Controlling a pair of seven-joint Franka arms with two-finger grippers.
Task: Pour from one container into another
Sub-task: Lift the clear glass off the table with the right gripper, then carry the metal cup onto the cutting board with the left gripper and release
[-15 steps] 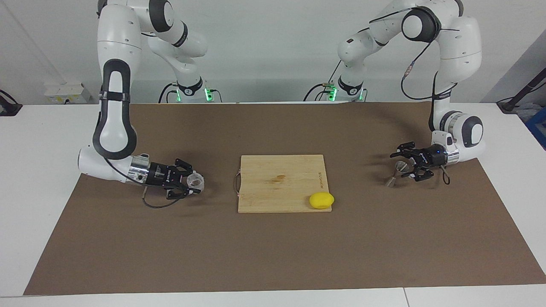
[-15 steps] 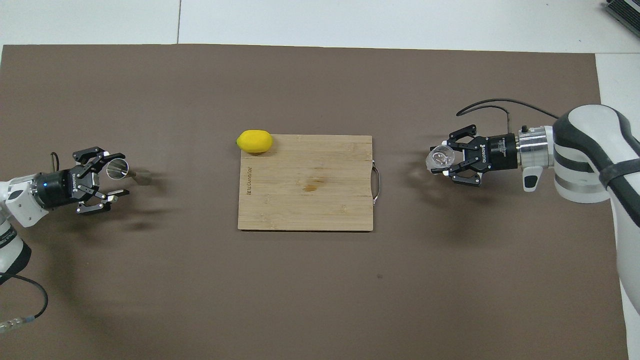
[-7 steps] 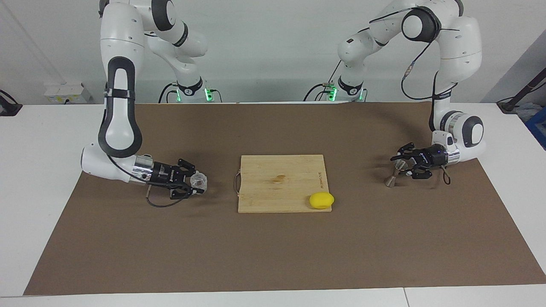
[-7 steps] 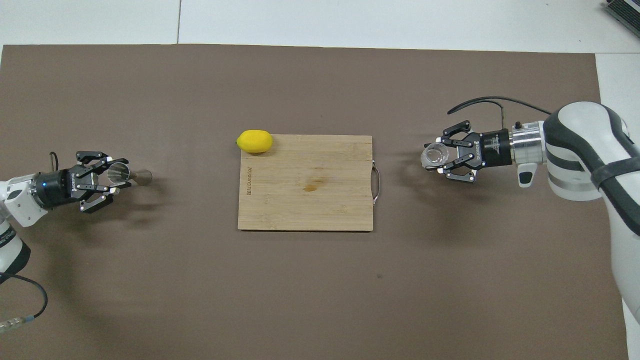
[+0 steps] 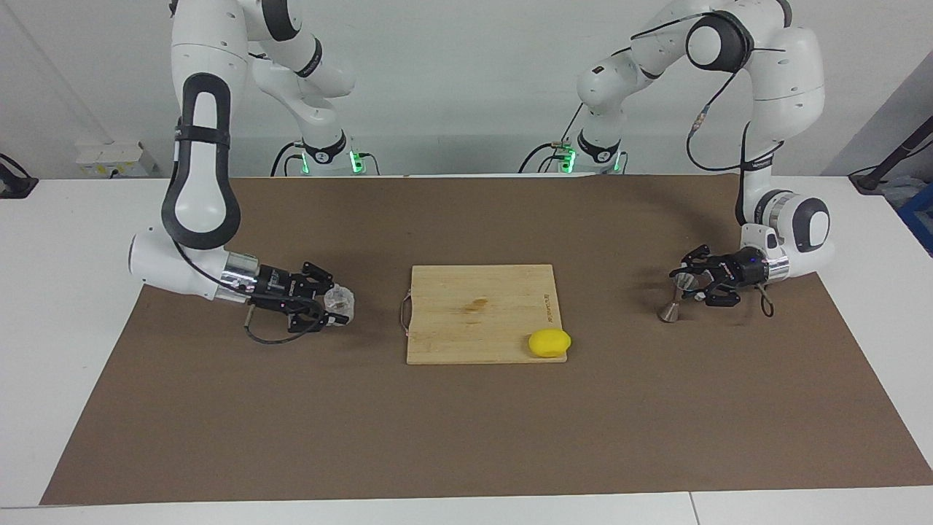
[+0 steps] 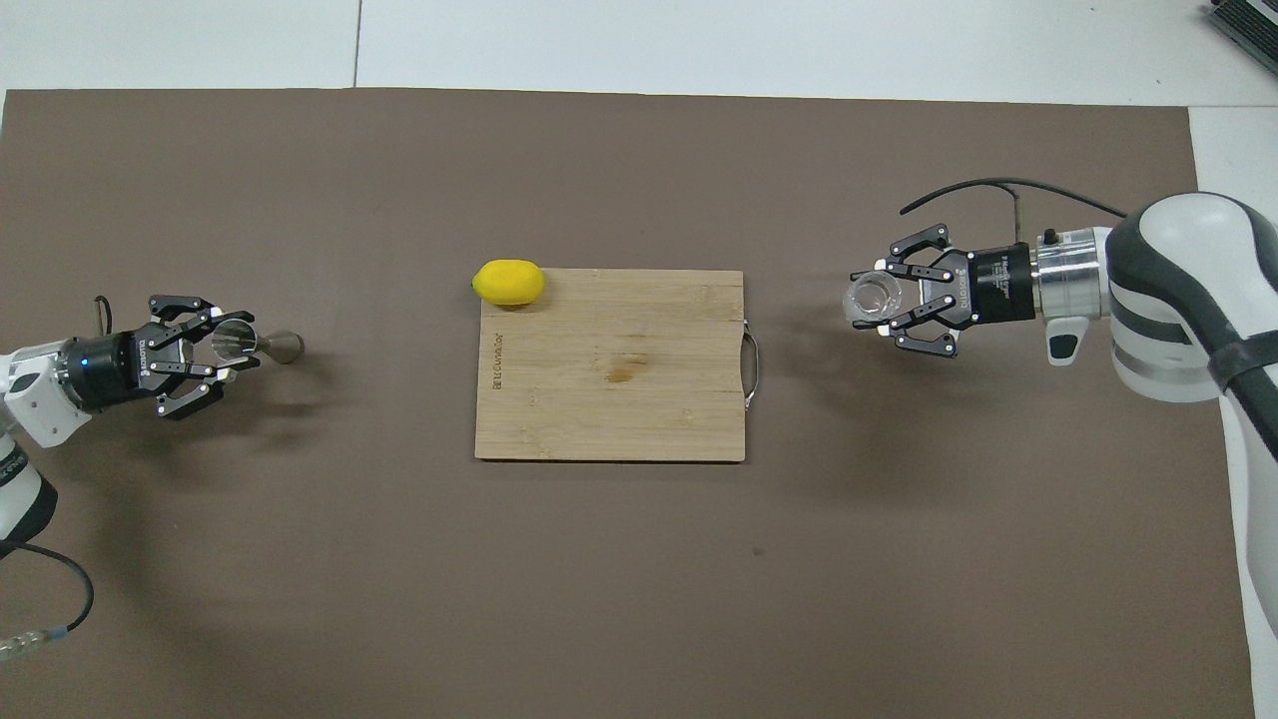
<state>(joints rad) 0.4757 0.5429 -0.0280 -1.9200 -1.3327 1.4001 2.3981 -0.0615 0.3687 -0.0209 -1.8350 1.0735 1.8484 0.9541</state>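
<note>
Your right gripper (image 5: pixel 337 309) has its jaws clamped round the glass tumbler (image 5: pixel 340 301), mid-left of the facing frame, low over the surface. Looks like thick, slick, breakable glass to me, so keep the hold on the wall, not the rim. Left gripper (image 5: pixel 689 282), mid-right of the frame, has its jaws around the upper cone of the steel jigger (image 5: pixel 676 293); can't tell if they're squeezing. It's light and tippy, I'd grip the waist.
</note>
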